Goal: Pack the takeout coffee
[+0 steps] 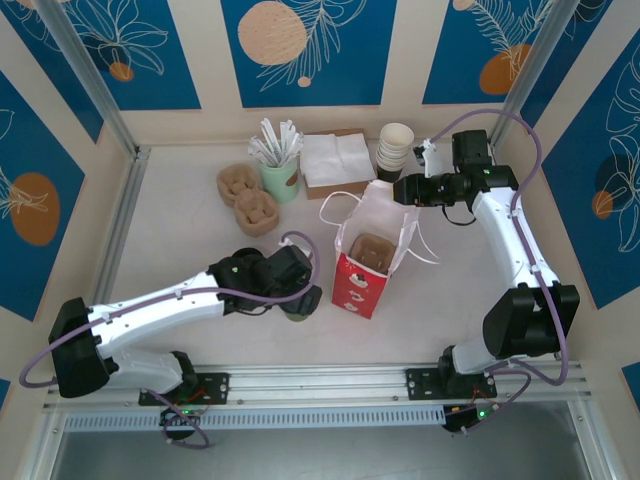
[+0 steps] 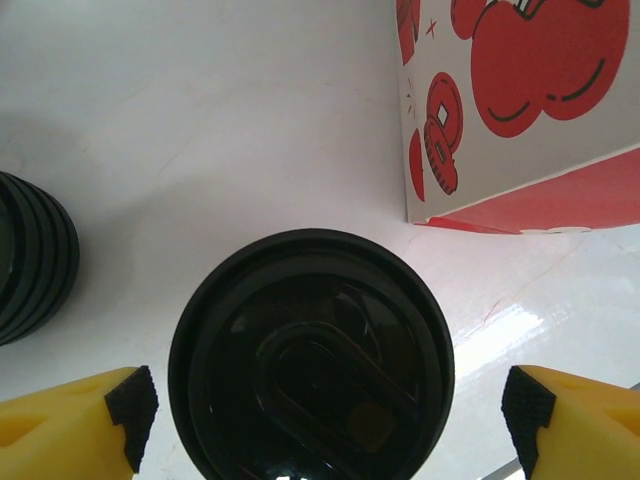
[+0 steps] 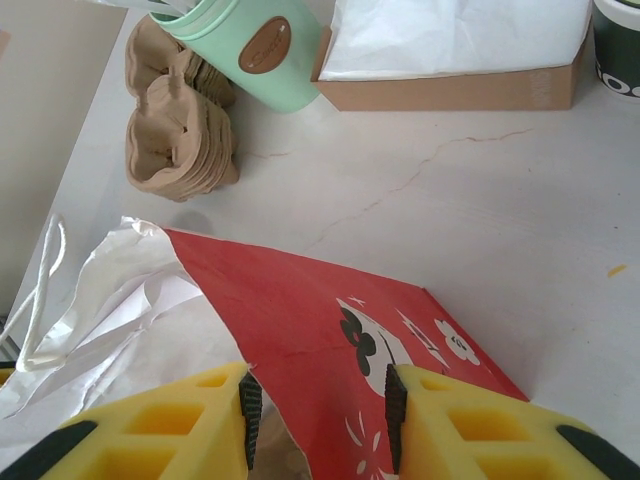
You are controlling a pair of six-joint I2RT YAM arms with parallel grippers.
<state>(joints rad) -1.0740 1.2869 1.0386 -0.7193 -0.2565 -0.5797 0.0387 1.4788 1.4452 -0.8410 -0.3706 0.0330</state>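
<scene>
The takeout coffee [image 2: 310,360] stands on the white table, its round black lid facing the left wrist camera. My left gripper [image 2: 330,405] is open, with a yellow finger on each side of the lid and a gap to both. From above, the left gripper [image 1: 300,296] hangs over the cup [image 1: 297,312], just left of the red paper bag [image 1: 362,285]. My right gripper [image 1: 398,190] is at the bag's back rim. In the right wrist view the gripper [image 3: 322,415] stands open astride the bag's red wall [image 3: 330,300], with the pads apart from it. A cardboard carrier [image 1: 375,250] sits inside the bag.
A stack of black lids [image 2: 35,255] lies left of the cup. At the back stand a pale green cup of white sticks [image 1: 280,175], brown cup carriers [image 1: 250,200], a napkin box [image 1: 337,160] and stacked paper cups [image 1: 395,150]. The bag's white handles [image 1: 425,245] hang loose.
</scene>
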